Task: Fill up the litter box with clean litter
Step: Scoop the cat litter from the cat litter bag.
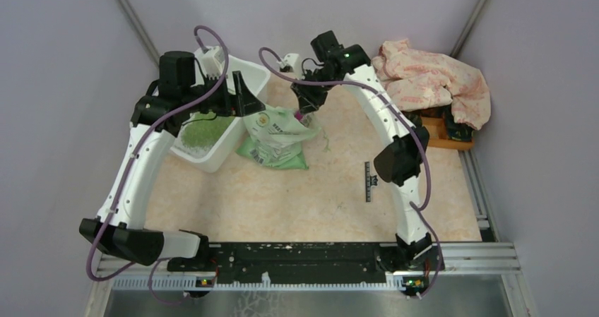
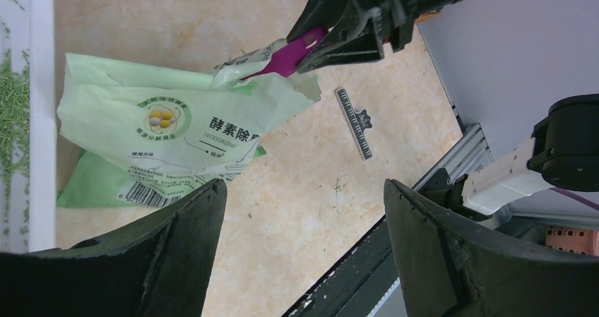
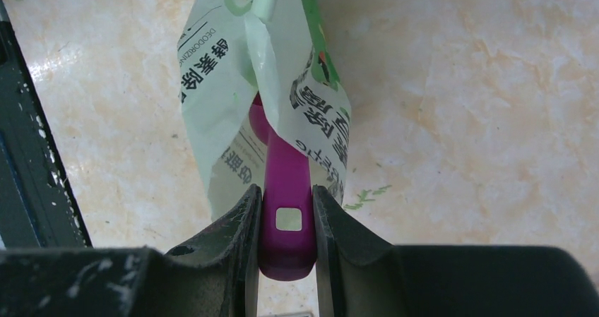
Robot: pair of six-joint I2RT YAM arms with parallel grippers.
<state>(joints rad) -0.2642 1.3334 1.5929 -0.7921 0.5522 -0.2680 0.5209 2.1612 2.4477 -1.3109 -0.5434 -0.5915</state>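
Note:
The white litter box [image 1: 220, 154] stands at the back left, holding a patch of green clean litter [image 1: 201, 135]; its rim [image 2: 41, 119] and litter [image 2: 10, 119] also show in the left wrist view. A light green printed bag [image 1: 277, 139] lies right of the box. My right gripper [image 1: 306, 106] is shut on the handle of a purple scoop [image 3: 286, 169], whose head is hidden inside the bag's open mouth [image 3: 226, 70]. My left gripper [image 1: 244, 94] is open and empty, held above the box's right rim and the bag [image 2: 162, 130].
A pink floral cloth [image 1: 434, 77] partly covers an orange wooden tray [image 1: 452, 135] at the back right. A small black ruler [image 1: 368, 181] lies on the beige table right of centre. A metal rail [image 1: 318, 260] runs along the near edge. Grey walls close three sides.

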